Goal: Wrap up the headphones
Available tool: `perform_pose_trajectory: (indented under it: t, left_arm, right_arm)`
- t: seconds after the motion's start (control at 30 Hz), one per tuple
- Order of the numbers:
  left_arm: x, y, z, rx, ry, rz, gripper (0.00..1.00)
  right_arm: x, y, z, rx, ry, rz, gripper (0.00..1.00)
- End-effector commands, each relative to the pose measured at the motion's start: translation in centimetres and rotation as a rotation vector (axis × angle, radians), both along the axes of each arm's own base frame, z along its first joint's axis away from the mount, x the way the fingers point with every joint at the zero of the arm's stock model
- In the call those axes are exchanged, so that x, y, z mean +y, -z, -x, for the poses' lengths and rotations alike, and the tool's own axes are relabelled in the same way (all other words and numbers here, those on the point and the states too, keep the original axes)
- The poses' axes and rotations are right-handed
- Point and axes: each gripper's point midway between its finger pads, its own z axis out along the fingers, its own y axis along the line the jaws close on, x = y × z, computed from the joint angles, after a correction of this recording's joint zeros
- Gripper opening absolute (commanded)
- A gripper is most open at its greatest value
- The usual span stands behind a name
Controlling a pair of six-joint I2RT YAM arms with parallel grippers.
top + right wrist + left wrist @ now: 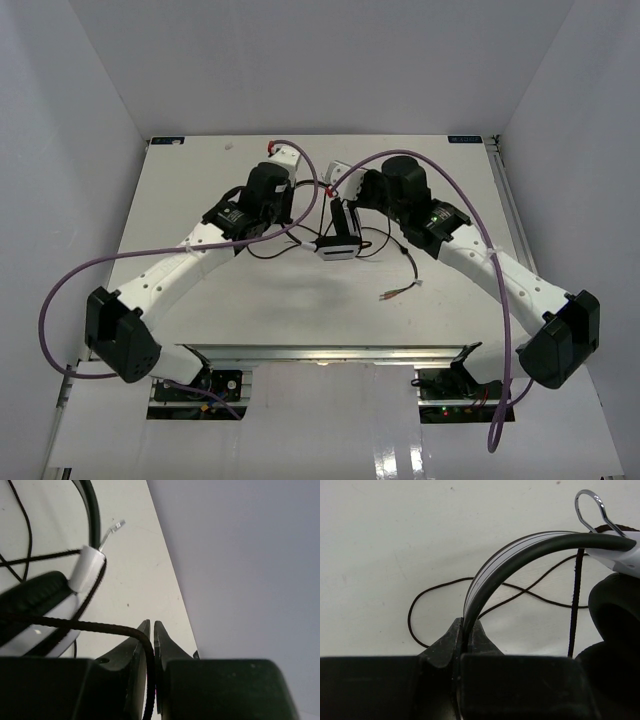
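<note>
The white headphones [338, 243] hang above the middle of the table between my two arms. My left gripper [465, 625] is shut on the arched headband [520, 550], which rises from the jaws and curves right to a black ear pad [615, 600]. My right gripper [152, 626] is shut on the thin black cord [75, 624], which comes across in front of the ear cup [30, 592] and runs down between the jaws; the tips stand a hair apart. In the top view the left gripper [296, 222] and right gripper [350, 200] flank the headphones. The cord's frayed end [400, 292] lies on the table.
Loose loops of cord [420, 600] lie on the white table [200, 180] under the headband. Purple robot cables [60, 290] arc over both arms. In the right wrist view the table's edge [170, 580] meets the grey wall [240, 555] close by.
</note>
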Motion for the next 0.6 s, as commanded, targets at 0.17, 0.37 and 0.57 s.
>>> perform_pose_trajectory:
  t: [0.17, 0.37, 0.57]
  left_arm:
    - [-3.7, -11.8, 5.4, -0.146, 0.257, 0.431, 0.00]
    - [-7.3, -16.1, 8.4, -0.084, 0.431, 0.678, 0.00]
    - [-8.2, -23.3, 8.6, -0.133, 0.421, 0.956, 0.00]
  right_arm:
    - [-0.7, -1.5, 1.7, 0.335, -0.354, -0.490, 0.19]
    - [2.5, -2.6, 8.8, 0.625, -0.765, -0.653, 0.30]
    - [3.5, -2.0, 13.5, 0.790, -0.906, -0.764, 0.40]
